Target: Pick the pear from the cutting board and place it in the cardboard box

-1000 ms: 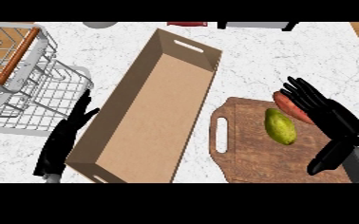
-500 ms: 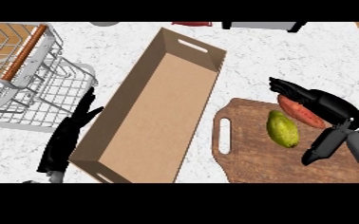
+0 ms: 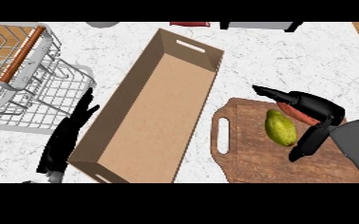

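A green pear (image 3: 279,127) lies on the wooden cutting board (image 3: 245,156) at the lower right. My right hand (image 3: 315,111) hovers over the board just right of the pear, open, its fingers spread above it and its thumb reaching down beside it, with nothing held. A reddish item (image 3: 289,111) lies partly hidden under that hand. The long cardboard box (image 3: 151,109) stands open and empty in the middle, slanting from upper right to lower left. My left hand (image 3: 67,137) rests open at the box's lower left side.
A white wire rack (image 3: 35,88) with a wooden handle stands at the left, close to my left hand. Dark and grey objects sit along the counter's far edge (image 3: 259,25). White speckled counter surrounds the box.
My right hand has swung in over the board, turning so its fingers reach across the pear's top. The pear, box and left hand have hardly shifted.
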`<state>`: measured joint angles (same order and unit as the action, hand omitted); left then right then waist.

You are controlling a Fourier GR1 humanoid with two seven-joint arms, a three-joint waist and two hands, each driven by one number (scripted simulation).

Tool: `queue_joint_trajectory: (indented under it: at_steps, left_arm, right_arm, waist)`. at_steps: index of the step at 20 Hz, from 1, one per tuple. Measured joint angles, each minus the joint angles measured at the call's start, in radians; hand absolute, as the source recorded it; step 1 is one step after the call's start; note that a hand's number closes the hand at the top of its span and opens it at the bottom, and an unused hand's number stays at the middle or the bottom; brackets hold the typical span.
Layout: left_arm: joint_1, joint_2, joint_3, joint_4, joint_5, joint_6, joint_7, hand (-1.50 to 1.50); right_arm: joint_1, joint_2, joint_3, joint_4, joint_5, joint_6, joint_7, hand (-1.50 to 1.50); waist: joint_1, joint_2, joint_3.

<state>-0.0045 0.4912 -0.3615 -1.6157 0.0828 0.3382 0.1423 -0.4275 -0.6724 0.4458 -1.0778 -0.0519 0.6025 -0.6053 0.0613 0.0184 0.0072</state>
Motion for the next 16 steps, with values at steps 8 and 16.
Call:
queue_joint_trajectory:
  at_steps: [8,16]
  left_arm:
    - [0.006,0.011,0.002,-0.005,0.003,0.008,-0.012,0.0]
    - [0.002,0.014,0.002,-0.002,0.01,0.014,-0.018,0.0]
  right_arm:
    - [-0.028,0.009,0.078,0.065,0.047,-0.06,-0.088,-1.5]
    - [-0.046,0.019,0.128,0.077,0.018,-0.097,-0.159,-1.5]
  waist:
    - [-0.01,-0.004,0.0]
    - [-0.02,-0.005,-0.001]
